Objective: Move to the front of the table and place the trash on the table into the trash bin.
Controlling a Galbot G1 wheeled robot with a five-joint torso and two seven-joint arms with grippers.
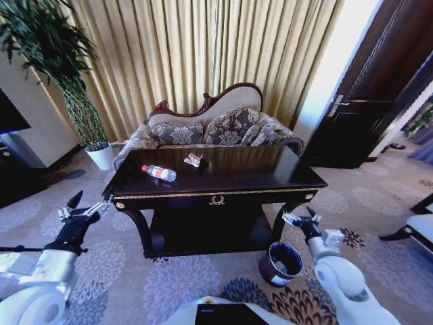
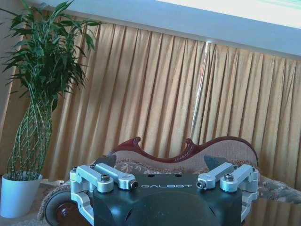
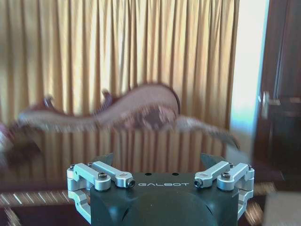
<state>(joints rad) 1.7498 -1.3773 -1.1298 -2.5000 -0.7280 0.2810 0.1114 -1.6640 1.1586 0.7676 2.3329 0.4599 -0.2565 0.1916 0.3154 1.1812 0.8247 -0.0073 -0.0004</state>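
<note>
I am holding left gripper [image 1: 86, 205] and right gripper [image 1: 302, 218] released, flanking the tabletop [image 1: 257, 169] carrying bottle [image 1: 160, 172] and wrapper [image 1: 195, 160]; trash bin [image 1: 280, 263] standing on the floor.

The table [image 1: 270, 177] is dark glossy brown with gold trim. On it the clear bottle [image 1: 160, 173] carries a red label. The trash bin [image 1: 280, 264], near right, is dark with a white label. The far sofa [image 1: 210, 128] shows grey floral cushions; gold curtains [image 1: 203, 47] hang behind.

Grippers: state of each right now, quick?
Left gripper: open, empty, low beside the table's left end.
Right gripper: open, empty, above the trash bin.
</note>
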